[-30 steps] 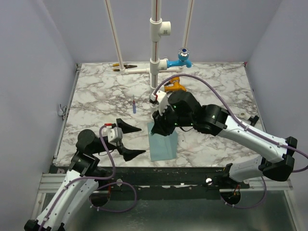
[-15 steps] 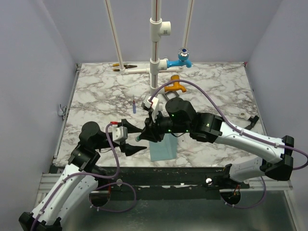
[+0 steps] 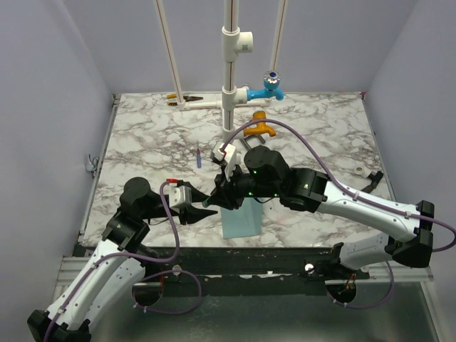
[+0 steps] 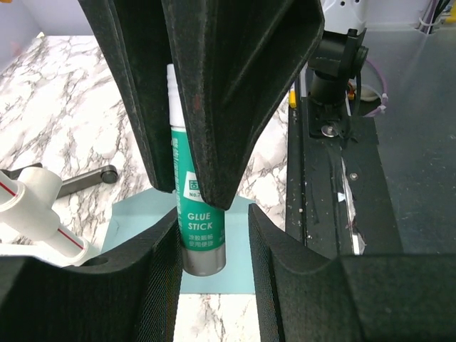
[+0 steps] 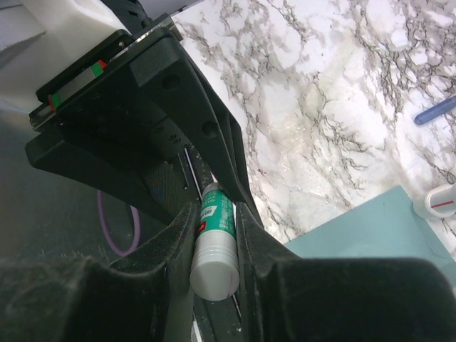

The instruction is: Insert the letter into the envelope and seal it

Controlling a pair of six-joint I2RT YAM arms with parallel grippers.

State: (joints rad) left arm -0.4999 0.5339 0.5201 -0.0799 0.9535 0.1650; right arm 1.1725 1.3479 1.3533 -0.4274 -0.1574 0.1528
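Observation:
The teal envelope (image 3: pixel 242 221) lies flat near the table's front edge, also seen as the envelope (image 4: pixel 139 221) under both grippers and the envelope (image 5: pixel 370 228). The letter is out of view. Just above the envelope's left side, my right gripper (image 3: pixel 219 198) is shut on a green and white glue stick (image 5: pixel 214 253), cap end toward its wrist. My left gripper (image 3: pixel 205 208) faces it from the left. Its jaws straddle the stick's grey end (image 4: pixel 201 246): the left finger (image 4: pixel 160 271) touches the stick, while a gap shows before the right finger.
A white pipe stand (image 3: pixel 229 85) with a blue valve (image 3: pixel 269 85) and an orange fitting (image 3: pixel 258 128) rises behind the grippers. A small blue pen (image 3: pixel 199 157) lies left of it. The table's front edge and a black rail (image 4: pixel 335 178) run just beyond the envelope.
The right gripper carried the glue stick left. The left gripper stayed nearly in place, and its jaws narrowed from wide open to close around the stick's end.

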